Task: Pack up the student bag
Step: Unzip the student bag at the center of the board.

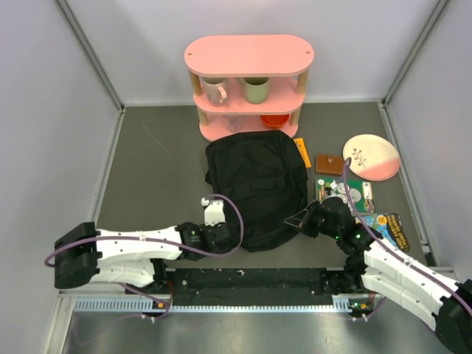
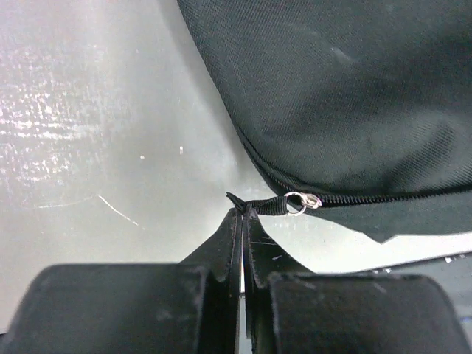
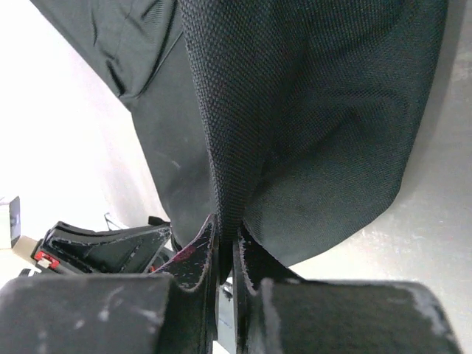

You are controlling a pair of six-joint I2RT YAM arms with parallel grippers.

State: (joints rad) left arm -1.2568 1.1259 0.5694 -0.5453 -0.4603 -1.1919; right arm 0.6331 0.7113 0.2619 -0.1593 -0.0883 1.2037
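The bag [image 1: 254, 188] lies flat in the middle of the table [image 1: 155, 169], its far edge just in front of the pink shelf [image 1: 248, 55] and its near edge between my two arms. It is soft black cloth, wrinkled and slack, so I judge it light but floppy. It will sag and fold wherever I lift it, and it will not hold its mouth open unaided. The weave looks rough enough to grip without slipping.

The sensible holds are the ones I have. My left gripper [image 2: 242, 214] is clenched on the zipper pull [image 2: 265, 206] at the bag's near left corner, with the little metal ring just right of the fingertips and the zip line running off to the right. My right gripper [image 3: 225, 230] is pinched tight on a fold of the bag's cloth at the near right corner, and the fabric drapes up and away from the jaws. I reckon this is the opening step, with one side anchoring the bag while the other draws the zip. A pull across the zip line may only drag the whole bag.

To the right of the bag lie a brown wallet [image 1: 329, 163], a plate [image 1: 371, 157] and some booklets [image 1: 389, 225]. Two mugs [image 1: 256, 89] stand on the shelf.
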